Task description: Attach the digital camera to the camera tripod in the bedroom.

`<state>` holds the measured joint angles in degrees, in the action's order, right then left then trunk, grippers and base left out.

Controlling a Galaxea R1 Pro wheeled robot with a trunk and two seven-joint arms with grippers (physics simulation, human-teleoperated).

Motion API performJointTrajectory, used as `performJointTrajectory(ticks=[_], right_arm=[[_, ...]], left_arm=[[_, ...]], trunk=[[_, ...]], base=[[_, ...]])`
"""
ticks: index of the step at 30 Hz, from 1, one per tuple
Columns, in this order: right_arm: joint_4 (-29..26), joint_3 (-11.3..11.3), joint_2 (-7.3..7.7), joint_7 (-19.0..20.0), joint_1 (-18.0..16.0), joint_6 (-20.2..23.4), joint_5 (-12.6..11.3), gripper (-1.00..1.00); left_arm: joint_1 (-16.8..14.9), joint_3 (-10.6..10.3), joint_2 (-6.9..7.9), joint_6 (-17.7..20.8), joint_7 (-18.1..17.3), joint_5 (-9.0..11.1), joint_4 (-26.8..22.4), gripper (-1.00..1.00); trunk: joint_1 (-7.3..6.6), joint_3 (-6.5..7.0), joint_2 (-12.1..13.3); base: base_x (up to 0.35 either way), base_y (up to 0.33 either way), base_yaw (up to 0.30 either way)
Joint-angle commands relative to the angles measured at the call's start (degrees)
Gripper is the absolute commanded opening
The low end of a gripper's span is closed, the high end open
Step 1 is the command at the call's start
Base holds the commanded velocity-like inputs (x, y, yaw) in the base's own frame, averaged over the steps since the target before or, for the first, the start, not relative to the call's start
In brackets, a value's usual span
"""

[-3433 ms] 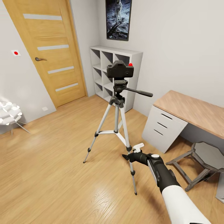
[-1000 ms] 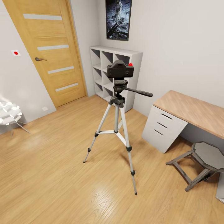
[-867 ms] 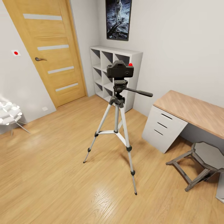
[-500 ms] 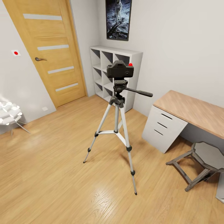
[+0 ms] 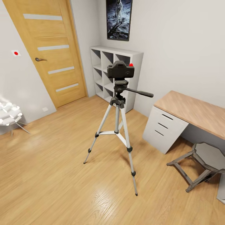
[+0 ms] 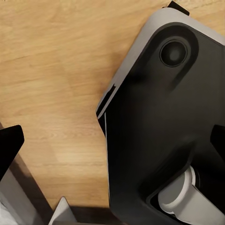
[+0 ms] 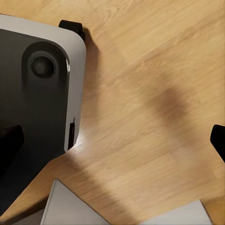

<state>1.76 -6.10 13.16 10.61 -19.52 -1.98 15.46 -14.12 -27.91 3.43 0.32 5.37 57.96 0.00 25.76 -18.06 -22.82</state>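
An oak door [image 5: 47, 50] stands at the left; right of it the digital camera [image 5: 121, 70] sits upright atop the camera tripod [image 5: 118, 125] on the wood floor [image 5: 56, 175], before a white shelf [image 5: 116, 75]; a desk surface [image 5: 193, 112] lies rightmost. In both wrist views dark fingers [image 6: 9, 145] [image 7: 218, 138] sit far apart at opposite edges, spread wide, over the robot's base [image 6: 159, 131] [image 7: 33, 108].

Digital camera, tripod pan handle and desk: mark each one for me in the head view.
digital camera [image 5: 121, 70], head view, front of its black body.
pan handle [image 5: 139, 92], head view, middle of the black bar.
desk [image 5: 193, 111], head view, bare wood top.

Stool [image 5: 203, 165] and white chair [image 5: 9, 117] cut off by the head view's edges.
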Motion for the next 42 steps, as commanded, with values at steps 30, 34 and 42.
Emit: performJointTrajectory(ticks=[30,34,42], right_arm=[[0.19,-0.49,-3.05,0.08,1.68,-0.29,0.41,1.00],[0.18,-0.49,-3.46,0.10,2.43,-0.35,0.50,1.00],[0.18,-0.49,-3.70,0.07,2.93,-0.25,0.49,1.00]], left_arm=[[-0.03,-0.71,-0.01,-0.23,0.17,-0.21,-0.56,1.00],[-0.03,-0.77,0.00,-0.23,0.17,-0.23,-0.64,1.00],[-0.03,-0.82,0.00,-0.23,0.17,-0.41,-0.65,1.00]], trunk=[[0.03,1.22,-0.10],[0.03,1.58,-0.10],[0.03,2.31,-0.10]], base=[[0.000,0.000,0.000],[0.000,0.000,0.000],[0.000,0.000,0.000]])
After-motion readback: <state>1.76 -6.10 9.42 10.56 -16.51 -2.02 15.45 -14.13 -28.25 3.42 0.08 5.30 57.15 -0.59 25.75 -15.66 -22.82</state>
